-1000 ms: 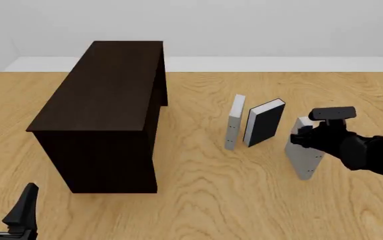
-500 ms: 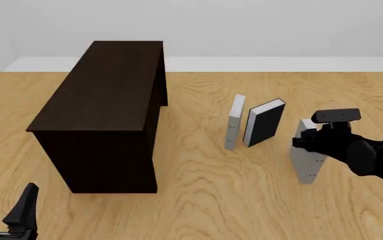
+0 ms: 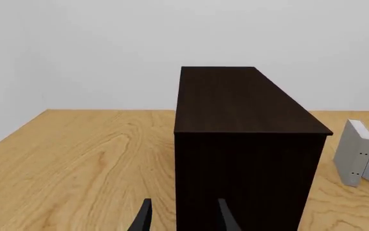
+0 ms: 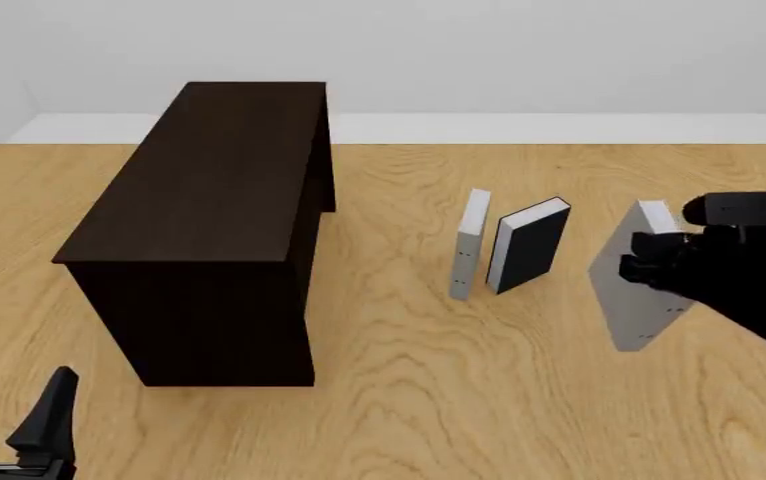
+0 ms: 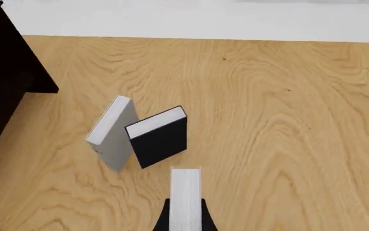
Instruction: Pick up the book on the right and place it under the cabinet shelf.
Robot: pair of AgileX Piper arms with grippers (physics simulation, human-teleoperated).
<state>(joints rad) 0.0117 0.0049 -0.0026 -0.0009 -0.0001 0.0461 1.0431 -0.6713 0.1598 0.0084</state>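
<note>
The book, thick, light grey with white page edges, hangs tilted just above the table at the right. My right gripper is shut on its upper end, one finger on each side of the pages. The cabinet shelf, a large dark wooden box, stands at the left, well away from the book; its recessed opening faces right. My left gripper stays open near the front left edge, short of the cabinet shelf's near end, with nothing between its fingers.
A thinner grey book and a black-covered book stand side by side between the cabinet and the held book, also seen from the right wrist as the grey book and the black book. Bare wooden table lies in front.
My right gripper has lifted the book and carried it a little to the right, away from the other two books. The left arm has not moved.
</note>
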